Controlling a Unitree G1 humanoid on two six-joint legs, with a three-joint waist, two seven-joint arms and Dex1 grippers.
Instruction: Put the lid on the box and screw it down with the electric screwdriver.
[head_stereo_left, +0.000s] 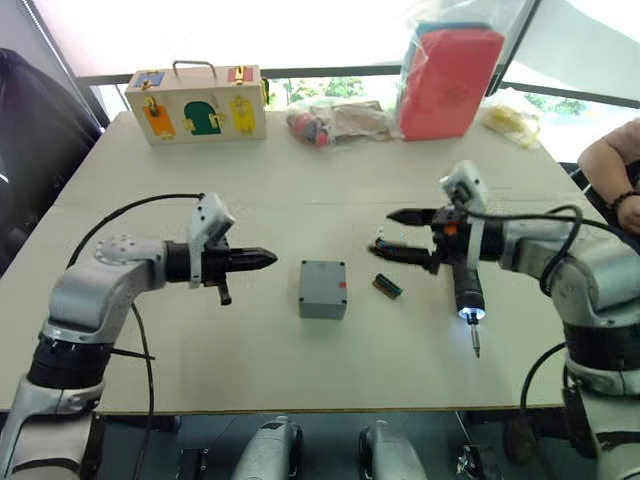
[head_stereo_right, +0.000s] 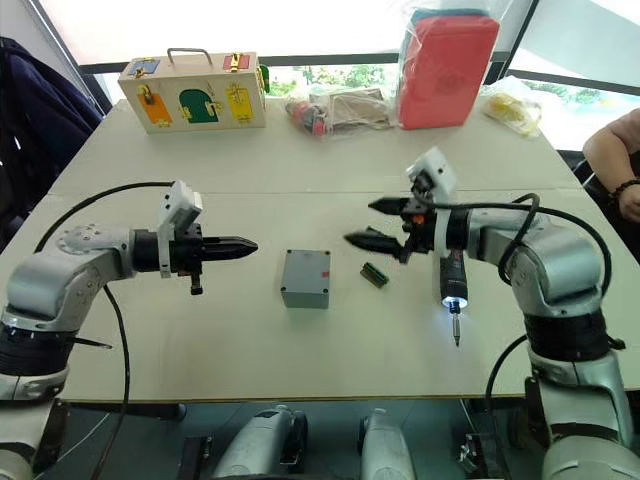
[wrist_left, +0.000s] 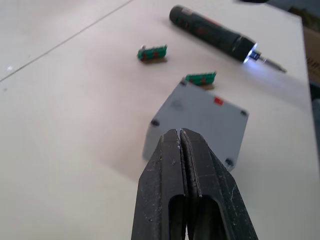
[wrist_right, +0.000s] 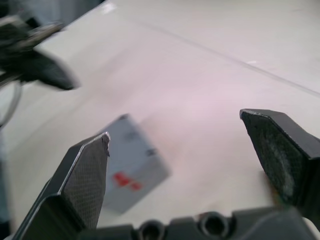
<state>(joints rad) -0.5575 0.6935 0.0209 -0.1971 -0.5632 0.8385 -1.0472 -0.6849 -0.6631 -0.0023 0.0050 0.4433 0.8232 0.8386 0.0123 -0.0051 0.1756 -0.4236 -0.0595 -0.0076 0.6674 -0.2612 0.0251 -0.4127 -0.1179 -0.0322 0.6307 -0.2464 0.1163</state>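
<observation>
Head view first: the box (head_stereo_left: 323, 289) sits at table centre with the lid (head_stereo_left: 322, 272) already on it, so placing looks done and screwing is the step in hand. The left gripper (head_stereo_left: 262, 259) hovers at the box's 9 o'clock, its 2 fingers pressed together, holding nothing. The right gripper (head_stereo_left: 402, 235) hangs at 2 o'clock, spread wide and empty. The electric screwdriver (head_stereo_left: 468, 290) lies on the table at 3 o'clock beneath the right arm, tip lit. A small green block (head_stereo_left: 387, 286) rests between box and tool.

Left wrist view: matte grey plastic, square, dark screw holes at the corners, a red mark (tiny) on the top; the tool is slim and black with a thin metal bit.

Right wrist view: textured black pads stand far apart over the box.

Next, I reckon: the right gripper must drop and grasp a screw.
</observation>
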